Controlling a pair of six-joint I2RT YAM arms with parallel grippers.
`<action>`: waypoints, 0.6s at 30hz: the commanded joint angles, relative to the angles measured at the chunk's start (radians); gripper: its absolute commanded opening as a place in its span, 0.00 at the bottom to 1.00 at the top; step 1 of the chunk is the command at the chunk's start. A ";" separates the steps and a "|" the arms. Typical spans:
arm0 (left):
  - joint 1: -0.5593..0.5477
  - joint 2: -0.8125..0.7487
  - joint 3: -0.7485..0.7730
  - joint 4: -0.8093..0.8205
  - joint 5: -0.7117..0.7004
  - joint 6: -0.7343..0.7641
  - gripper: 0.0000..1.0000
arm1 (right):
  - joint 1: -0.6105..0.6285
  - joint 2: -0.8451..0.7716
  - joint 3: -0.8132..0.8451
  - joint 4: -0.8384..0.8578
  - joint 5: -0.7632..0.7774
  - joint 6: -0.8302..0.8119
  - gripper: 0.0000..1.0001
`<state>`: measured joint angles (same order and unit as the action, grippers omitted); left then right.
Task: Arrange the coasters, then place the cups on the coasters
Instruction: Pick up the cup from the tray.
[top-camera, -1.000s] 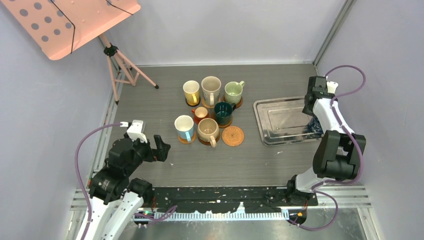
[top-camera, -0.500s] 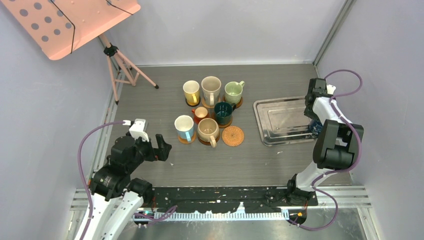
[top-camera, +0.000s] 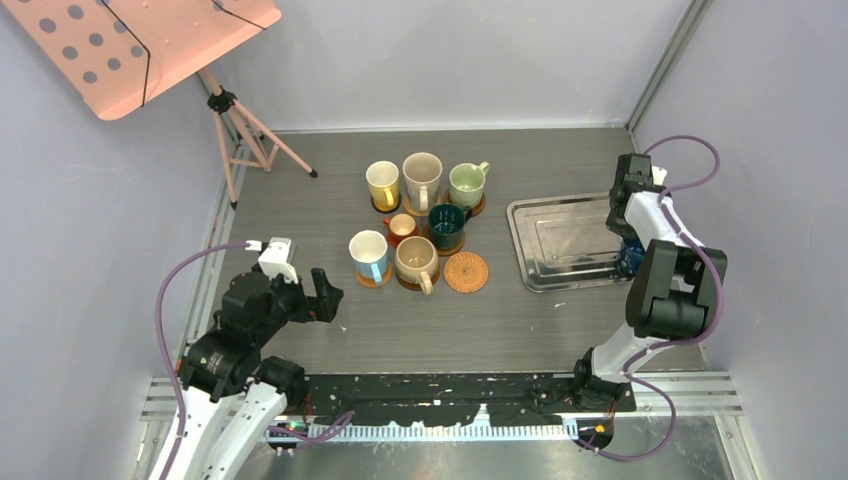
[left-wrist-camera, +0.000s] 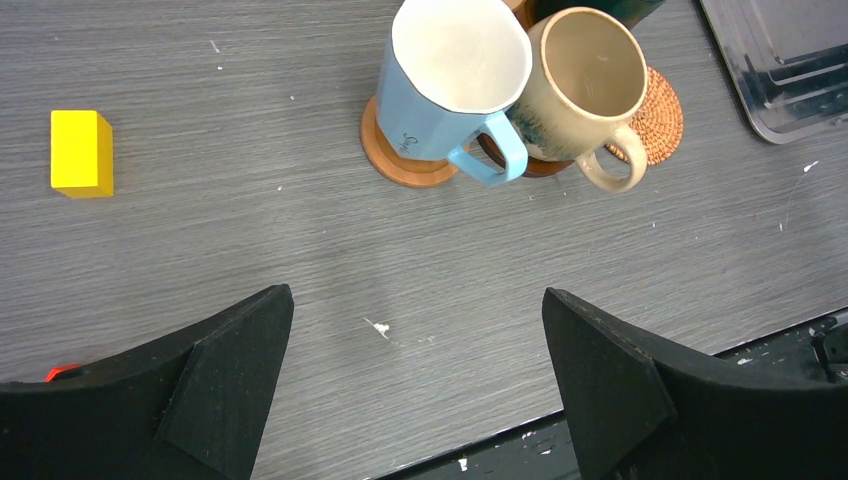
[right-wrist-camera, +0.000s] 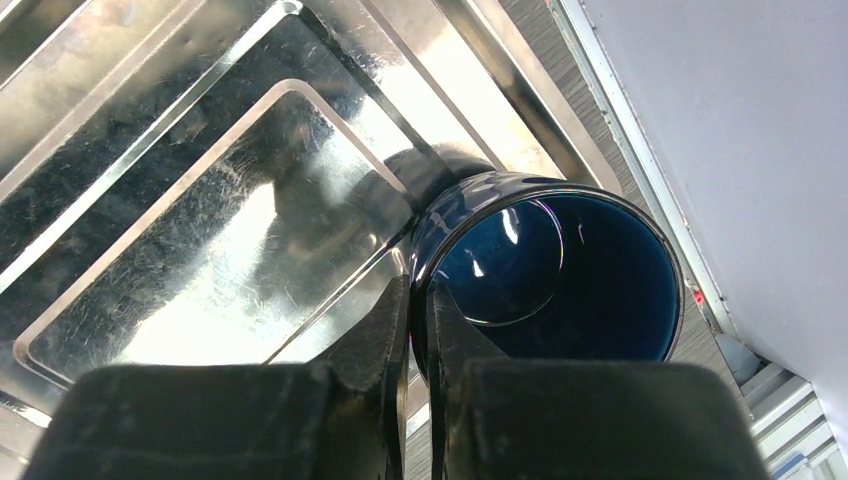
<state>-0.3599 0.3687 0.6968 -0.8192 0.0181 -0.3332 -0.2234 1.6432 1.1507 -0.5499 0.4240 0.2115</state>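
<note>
Right wrist view tells the story: your right gripper (right-wrist-camera: 420, 300) has just pinched down on the wall of the navy mug (right-wrist-camera: 560, 270), with one finger inside the rim and one outside. A second ago those jaws stood apart around it, so this is a fresh grab. The mug is upright at the right-hand edge of the metal tray (right-wrist-camera: 200, 190), far over on the right of the surface (top-camera: 430, 330). I can't tell if it's fully inside the tray.

From the top, the cluster of mugs (top-camera: 422, 178) mid-surface is already parked on coasters. The only bare one I can spot is the wicker coaster (top-camera: 466, 271) at the near right corner of that bunch, just beside the beige mug (top-camera: 415, 262). So I'd guess this is your last cup and that's its spot. Lift straight up first, since a rim pinch can let a mug swing and the neighbours are packed tight.

Your left gripper (left-wrist-camera: 415, 298) is spread wide and empty, hovering near the white-blue mug (left-wrist-camera: 455, 80). It has barely budged.
</note>
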 joint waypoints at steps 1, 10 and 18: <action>-0.002 -0.014 0.001 0.037 -0.009 0.006 0.99 | 0.024 -0.099 0.088 -0.011 0.047 -0.031 0.05; -0.002 -0.025 -0.001 0.040 -0.001 0.006 0.99 | 0.171 -0.175 0.146 -0.075 0.050 -0.029 0.05; -0.002 -0.031 -0.002 0.042 0.003 0.006 0.99 | 0.433 -0.213 0.152 -0.145 0.044 0.029 0.05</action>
<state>-0.3599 0.3515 0.6964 -0.8192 0.0189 -0.3332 0.1085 1.4960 1.2541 -0.6693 0.4473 0.2115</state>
